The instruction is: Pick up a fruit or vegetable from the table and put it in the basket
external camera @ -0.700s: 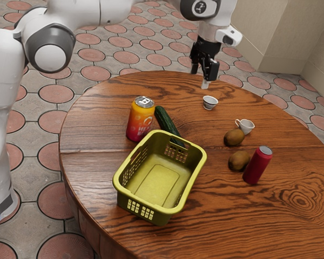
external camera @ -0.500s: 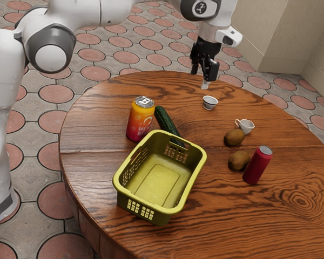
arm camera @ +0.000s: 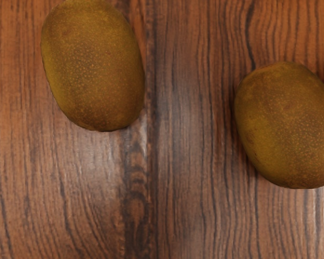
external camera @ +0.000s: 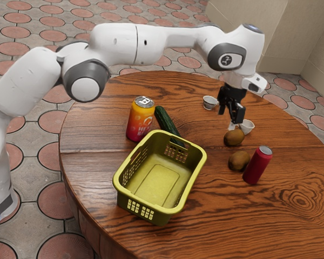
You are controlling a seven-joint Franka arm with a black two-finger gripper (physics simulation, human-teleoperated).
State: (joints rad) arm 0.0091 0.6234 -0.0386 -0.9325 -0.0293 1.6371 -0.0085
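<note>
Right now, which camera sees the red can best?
The exterior view. There, the red can stands in full, from its silvery top down to its base, next to a brown kiwi. In the wrist view, a dark sliver at the edge, beside that kiwi, is probably the can.

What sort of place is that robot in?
Probably a patio or tiled room, drawn by a computer. You can see rounded reddish floor tiles, a plain beige wall and a round wooden table.
</note>
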